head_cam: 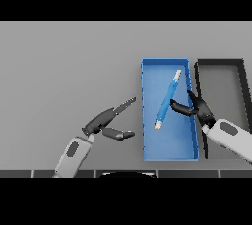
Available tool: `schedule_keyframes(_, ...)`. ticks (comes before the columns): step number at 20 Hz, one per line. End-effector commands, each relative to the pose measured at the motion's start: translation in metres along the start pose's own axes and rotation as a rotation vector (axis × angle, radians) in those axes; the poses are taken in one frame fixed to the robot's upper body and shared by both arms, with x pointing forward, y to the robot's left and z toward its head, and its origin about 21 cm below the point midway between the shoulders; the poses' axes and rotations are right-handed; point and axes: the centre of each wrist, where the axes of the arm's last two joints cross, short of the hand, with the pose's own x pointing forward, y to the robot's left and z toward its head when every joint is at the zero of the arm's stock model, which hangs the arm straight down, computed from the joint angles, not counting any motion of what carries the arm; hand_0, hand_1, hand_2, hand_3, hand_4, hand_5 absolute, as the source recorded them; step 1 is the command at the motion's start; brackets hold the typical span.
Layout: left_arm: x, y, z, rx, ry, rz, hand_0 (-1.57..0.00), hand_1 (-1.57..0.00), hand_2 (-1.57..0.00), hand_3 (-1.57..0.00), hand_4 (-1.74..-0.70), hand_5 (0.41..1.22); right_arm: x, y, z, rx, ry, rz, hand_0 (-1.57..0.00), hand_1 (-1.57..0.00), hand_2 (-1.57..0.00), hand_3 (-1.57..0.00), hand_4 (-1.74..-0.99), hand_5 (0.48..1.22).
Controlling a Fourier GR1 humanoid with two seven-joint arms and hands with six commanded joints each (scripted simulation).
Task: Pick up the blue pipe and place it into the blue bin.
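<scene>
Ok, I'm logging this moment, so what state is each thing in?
blue pipe: lying slanted inside the bin, right hand's fingers at its middle.
blue bin: upright, holding the pipe.
black bin: beside the blue bin.
right hand: over the bin's right wall.
left hand: open above the table, holding nothing.

A slim blue pipe (166, 99) with pale ends is seen lying diagonally inside the blue bin (170, 154), right of centre.
</scene>
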Motion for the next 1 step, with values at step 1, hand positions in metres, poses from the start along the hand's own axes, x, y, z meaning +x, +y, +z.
schedule_keyframes(1, -0.0014, -0.0005, -0.0007, 0.001, 0.008, 0.003, 0.00, 0.00, 0.00, 0.00, -0.88, 0.431, 0.0030, 0.0006, 0.0032, 0.002, -0.003, -0.010, -0.01, -0.01, -0.01, 0.00, -1.022, 0.643)
